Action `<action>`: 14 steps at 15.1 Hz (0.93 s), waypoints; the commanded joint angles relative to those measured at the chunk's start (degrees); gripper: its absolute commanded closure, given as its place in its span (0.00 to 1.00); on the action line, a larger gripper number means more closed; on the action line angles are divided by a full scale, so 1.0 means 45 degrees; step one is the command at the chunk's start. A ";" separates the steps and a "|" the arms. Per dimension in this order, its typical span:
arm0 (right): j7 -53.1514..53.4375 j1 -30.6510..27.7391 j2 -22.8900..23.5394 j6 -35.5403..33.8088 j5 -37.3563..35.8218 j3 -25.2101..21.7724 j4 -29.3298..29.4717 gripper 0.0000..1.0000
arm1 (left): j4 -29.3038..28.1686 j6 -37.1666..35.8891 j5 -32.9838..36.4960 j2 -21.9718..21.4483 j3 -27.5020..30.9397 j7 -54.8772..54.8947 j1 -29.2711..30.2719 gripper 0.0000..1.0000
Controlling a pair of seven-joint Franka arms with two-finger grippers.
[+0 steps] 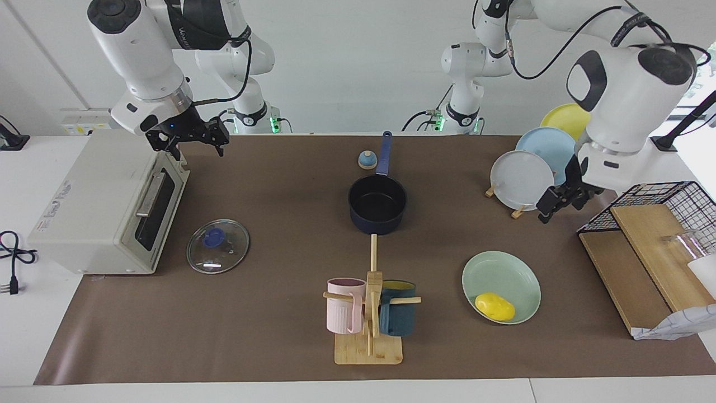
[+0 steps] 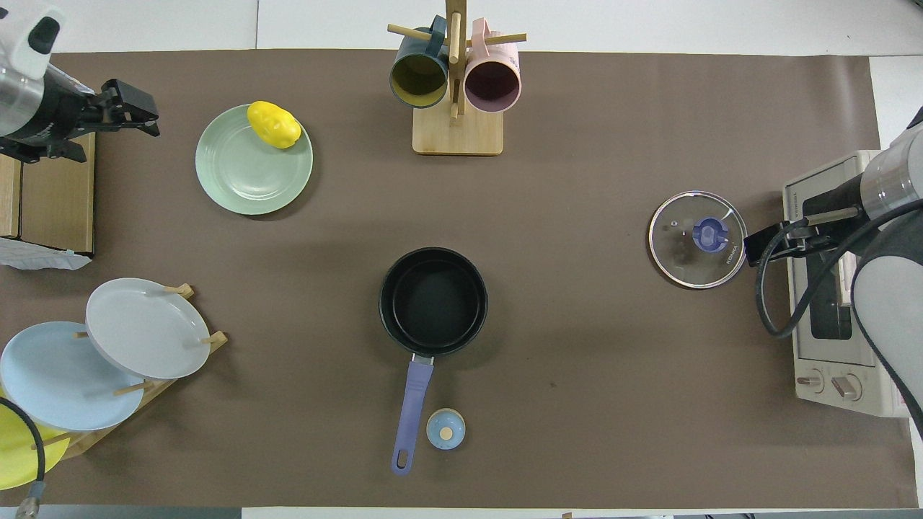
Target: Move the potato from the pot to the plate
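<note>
Brown mat (image 1: 279,313) over a white table, wide bare stretches around the central items. Potato (image 1: 495,306): on the plate (image 1: 498,274), against its rim farthest from the robots. Pot (image 1: 377,204): mid-table, empty, handle toward the robots. Left gripper (image 1: 561,197): raised, jaws wide and empty, over the mat between plate rack (image 1: 523,179) and wire basket (image 1: 665,207). Right gripper (image 1: 187,137): waiting above the toaster oven (image 1: 106,207), jaws wide, empty. Glass lid (image 1: 218,246): just in front of the oven.
</note>
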 commanded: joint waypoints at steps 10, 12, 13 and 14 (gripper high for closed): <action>0.0227 -0.0122 0.0032 -0.0163 0.0063 0.0097 0.0039 0.00 | -0.1540 -0.4014 -0.0246 -0.2862 -0.0182 0.2246 0.0211 0.00; 0.0227 -0.0122 0.0032 -0.0163 0.0063 0.0097 0.0039 0.00 | -0.1526 -0.3117 -0.0440 -0.2787 -0.0201 0.2226 0.0249 0.00; 0.0227 -0.0122 0.0032 -0.0163 0.0063 0.0097 0.0039 0.00 | -0.1506 -0.2571 -0.0925 -0.2708 -0.0182 0.2110 0.0346 0.00; 0.0227 -0.0122 0.0032 -0.0163 0.0063 0.0097 0.0039 0.00 | -0.1621 -0.1676 -0.1355 -0.2708 -0.0182 0.1916 0.0367 0.00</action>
